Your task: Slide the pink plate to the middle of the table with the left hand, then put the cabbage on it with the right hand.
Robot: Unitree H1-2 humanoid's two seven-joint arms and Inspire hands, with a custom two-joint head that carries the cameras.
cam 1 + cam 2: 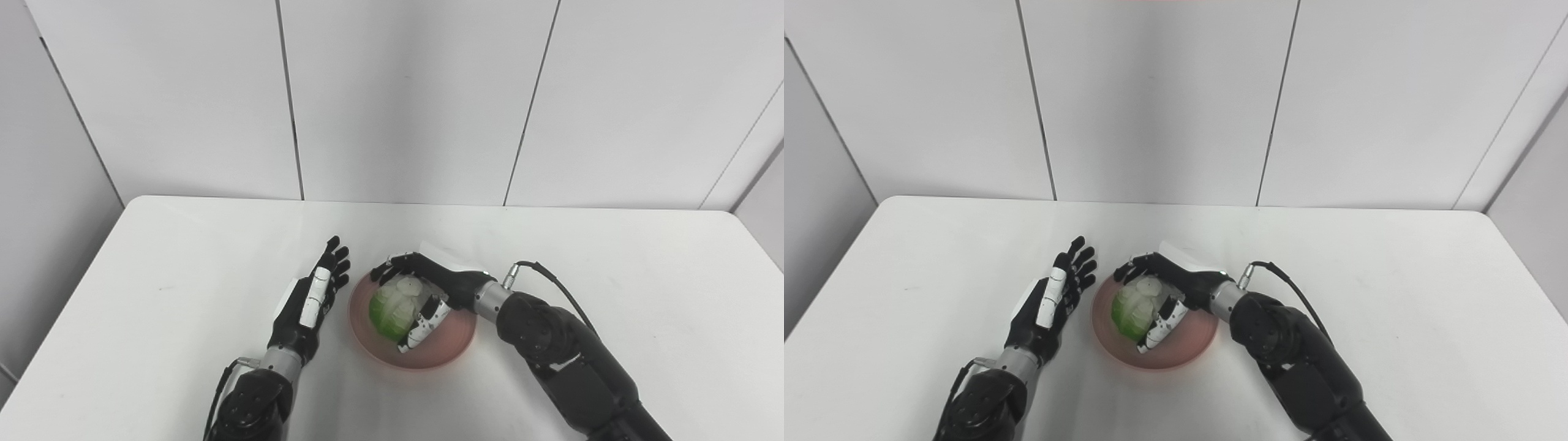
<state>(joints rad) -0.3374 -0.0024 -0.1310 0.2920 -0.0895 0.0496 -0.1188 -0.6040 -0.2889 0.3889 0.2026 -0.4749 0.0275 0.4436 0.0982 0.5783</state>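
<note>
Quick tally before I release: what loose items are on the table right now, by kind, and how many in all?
Pink plate: 1
Cabbage: 1, over the plate, with the right robot hand wrapped around it
Total: 2 items on the white table
The left robot hand holds nothing.

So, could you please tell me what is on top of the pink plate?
The cabbage, with the right hand wrapped around it. Whether it touches the pink plate is hidden.

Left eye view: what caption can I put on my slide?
Right hand wraps the green cabbage over the round pink plate; open left hand beside it.
</note>
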